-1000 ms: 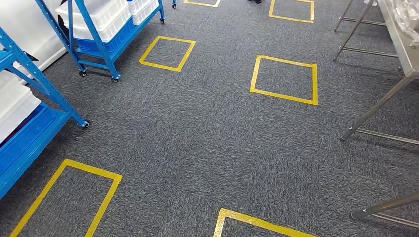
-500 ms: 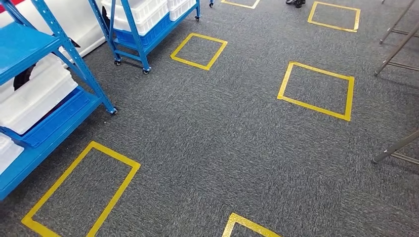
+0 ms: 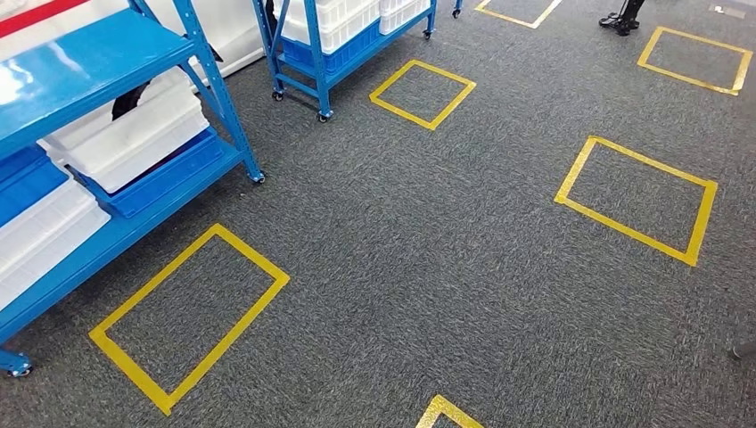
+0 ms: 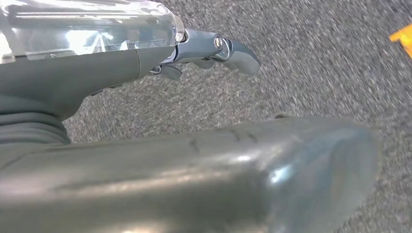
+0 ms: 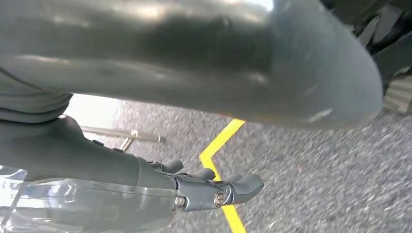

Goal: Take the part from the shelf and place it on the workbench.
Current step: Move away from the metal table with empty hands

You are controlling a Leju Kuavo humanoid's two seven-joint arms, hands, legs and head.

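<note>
A blue shelf rack [image 3: 89,55] stands at the left of the head view. White bins [image 3: 134,138] and blue trays [image 3: 31,178] sit on its lower levels; what they hold is hidden. A second blue rack on castors [image 3: 314,53] with white bins stands farther back. My left hand [image 4: 97,73] hangs over the grey carpet, its fingers [image 4: 235,51] stretched out and holding nothing. In its wrist view my right hand [image 5: 73,155] also hangs over the carpet, its fingers [image 5: 238,187] apart and empty.
Yellow tape squares mark the grey carpet: one beside the near rack [image 3: 192,312], one by the far rack [image 3: 422,92], one at the right [image 3: 637,198]. A person's dark shoes [image 3: 621,16] stand at the far top right. Open carpet lies ahead.
The whole picture has shifted right: the camera has turned towards the racks. The near rack now takes more of the left side, and the metal table legs have left the right edge.
</note>
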